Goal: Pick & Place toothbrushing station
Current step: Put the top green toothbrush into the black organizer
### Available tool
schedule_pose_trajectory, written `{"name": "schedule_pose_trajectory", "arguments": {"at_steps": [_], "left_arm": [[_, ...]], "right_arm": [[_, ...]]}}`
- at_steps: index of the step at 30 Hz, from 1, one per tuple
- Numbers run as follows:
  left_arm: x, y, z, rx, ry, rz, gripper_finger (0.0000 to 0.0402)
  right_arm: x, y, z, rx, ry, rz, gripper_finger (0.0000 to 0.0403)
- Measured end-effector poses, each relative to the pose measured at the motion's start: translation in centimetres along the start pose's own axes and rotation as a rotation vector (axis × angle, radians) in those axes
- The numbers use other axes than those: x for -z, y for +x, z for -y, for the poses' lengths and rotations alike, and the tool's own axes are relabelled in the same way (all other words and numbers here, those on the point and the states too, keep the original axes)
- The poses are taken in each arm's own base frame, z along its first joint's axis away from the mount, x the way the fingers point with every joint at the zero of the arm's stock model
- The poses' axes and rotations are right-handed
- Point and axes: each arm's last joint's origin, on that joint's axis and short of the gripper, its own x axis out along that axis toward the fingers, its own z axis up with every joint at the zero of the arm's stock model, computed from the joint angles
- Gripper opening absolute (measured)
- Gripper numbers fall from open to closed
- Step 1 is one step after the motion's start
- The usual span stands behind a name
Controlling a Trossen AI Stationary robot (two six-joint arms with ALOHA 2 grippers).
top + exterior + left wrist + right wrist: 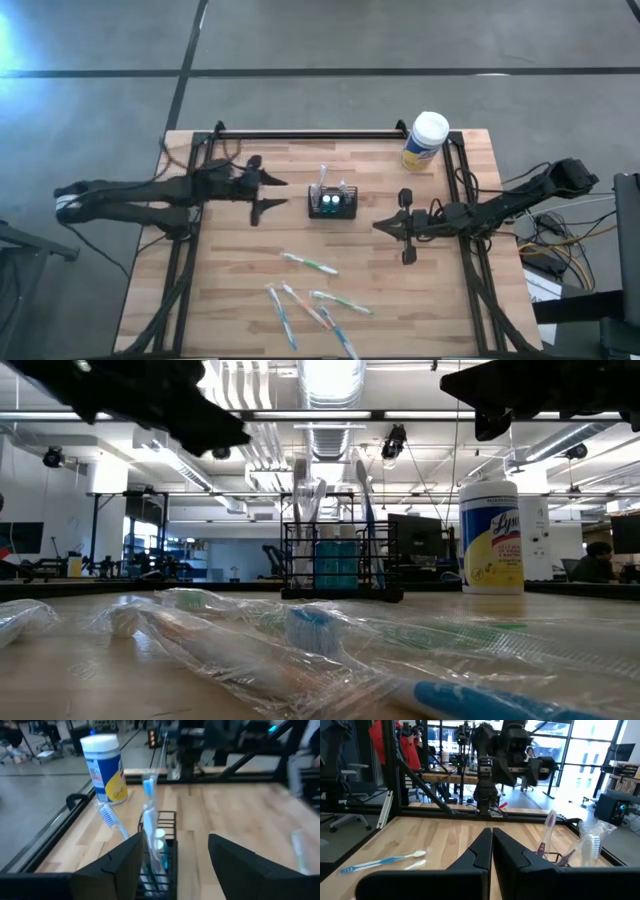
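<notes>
The toothbrushing station, a small black wire-mesh holder, stands on its base mid-table with several toothbrushes upright in it. In the left wrist view the station shows just beyond the fingers. My left gripper is open, left of the station, level and clear of it. My right gripper hangs shut to the station's right and a little nearer the front, holding nothing; its wrist view shows the fingers pressed together.
A white-lidded canister with a yellow label stands at the far right of the table. Several wrapped toothbrushes lie loose on the wood toward the near edge. A black frame rail runs along the far edge.
</notes>
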Motion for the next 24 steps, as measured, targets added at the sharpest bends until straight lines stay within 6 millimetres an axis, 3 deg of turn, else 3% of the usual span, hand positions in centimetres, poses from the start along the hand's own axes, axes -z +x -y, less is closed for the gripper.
{"name": "schedule_pose_trajectory", "arguments": {"at_steps": [6,14,24], "left_arm": [[1.9,-3.9,0.7,0.001,-0.026,0.065,0.0166],[6.1,-5.5,1.3,-0.01,-0.06,0.169,0.0013],[8.8,-5.7,1.5,-0.014,-0.049,0.152,0.0006]], "right_arm": [[0.0,0.0,0.0,0.0,0.0,0.0,0.0008],[0.0,0.0,0.0,0.002,0.03,0.001,0.0008],[1.2,1.0,-0.3,0.009,0.15,-0.047,0.0008]]}}
